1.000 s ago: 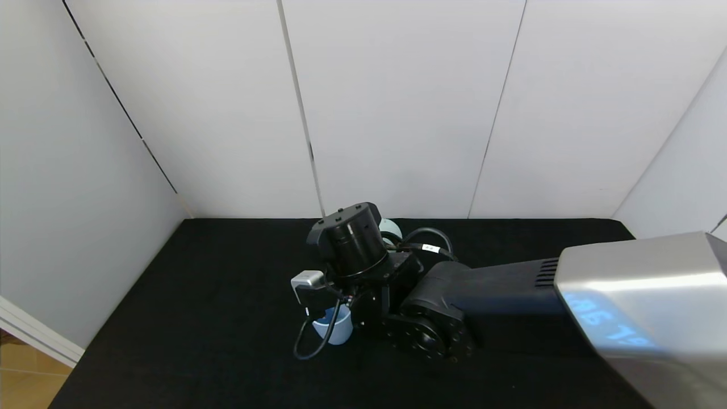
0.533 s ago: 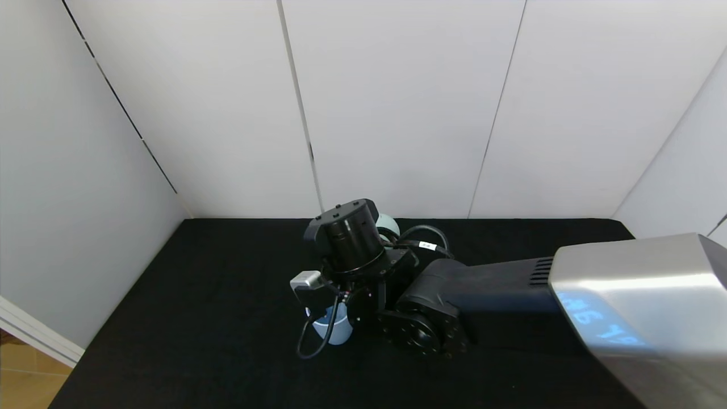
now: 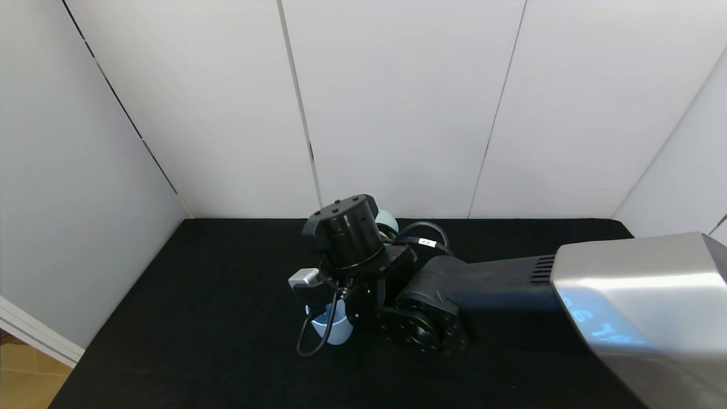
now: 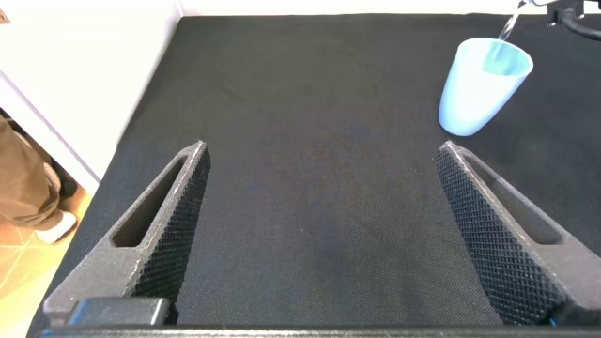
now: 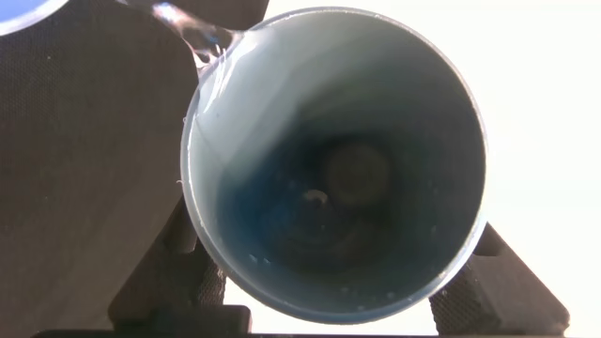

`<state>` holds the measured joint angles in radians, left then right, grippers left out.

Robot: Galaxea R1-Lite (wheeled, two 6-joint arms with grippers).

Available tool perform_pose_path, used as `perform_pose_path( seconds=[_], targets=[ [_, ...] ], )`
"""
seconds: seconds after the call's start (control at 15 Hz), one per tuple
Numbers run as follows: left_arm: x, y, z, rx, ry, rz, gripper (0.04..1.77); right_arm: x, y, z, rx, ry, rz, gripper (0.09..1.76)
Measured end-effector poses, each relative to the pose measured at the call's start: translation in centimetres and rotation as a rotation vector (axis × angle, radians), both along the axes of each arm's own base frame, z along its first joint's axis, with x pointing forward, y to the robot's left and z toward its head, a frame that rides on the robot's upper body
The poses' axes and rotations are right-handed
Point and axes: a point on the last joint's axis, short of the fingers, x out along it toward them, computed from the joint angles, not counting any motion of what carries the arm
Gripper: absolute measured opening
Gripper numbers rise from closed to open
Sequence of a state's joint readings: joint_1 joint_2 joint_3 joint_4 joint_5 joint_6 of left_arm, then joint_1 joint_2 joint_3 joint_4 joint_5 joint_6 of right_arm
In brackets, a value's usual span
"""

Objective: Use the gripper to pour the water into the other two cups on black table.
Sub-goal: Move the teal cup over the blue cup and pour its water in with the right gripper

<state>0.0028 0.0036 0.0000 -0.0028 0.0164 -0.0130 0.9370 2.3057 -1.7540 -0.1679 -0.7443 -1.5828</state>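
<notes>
My right gripper (image 5: 331, 282) is shut on the teal cup (image 5: 338, 122), which is tipped over. A thin stream of water (image 5: 188, 28) runs off its rim toward the light blue cup (image 5: 17, 7). In the head view the right wrist (image 3: 346, 241) hangs over the light blue cup (image 3: 332, 328) on the black table (image 3: 199, 295); the held cup is partly hidden there. In the left wrist view the stream (image 4: 510, 23) falls into the light blue cup (image 4: 481, 89). A pale rounded cup edge (image 3: 388, 220) shows behind the wrist. My left gripper (image 4: 323, 150) is open and empty, well above the table.
White wall panels (image 3: 397, 113) close the table at the back and both sides. The table's left edge (image 3: 74, 363) drops to a tiled floor. My right forearm (image 3: 500, 284) lies across the right half of the table.
My right wrist has risen and turned a little further over the light blue cup. The blue cup has not moved.
</notes>
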Motion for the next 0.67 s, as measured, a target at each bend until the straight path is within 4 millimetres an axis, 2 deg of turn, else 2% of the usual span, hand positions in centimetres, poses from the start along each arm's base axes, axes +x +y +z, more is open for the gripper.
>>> perform_pose_path(
  seconds=[0.4,0.67],
  targets=[
    [0.0,0.0,0.0,0.0,0.0,0.0,1.72,-0.14,0.1,-0.03,0.016,0.006,0.002,1.18],
    [0.0,0.0,0.0,0.0,0.0,0.0,1.72,-0.82,0.49,-0.06,0.177,0.039,-0.036,1.18]
  ],
)
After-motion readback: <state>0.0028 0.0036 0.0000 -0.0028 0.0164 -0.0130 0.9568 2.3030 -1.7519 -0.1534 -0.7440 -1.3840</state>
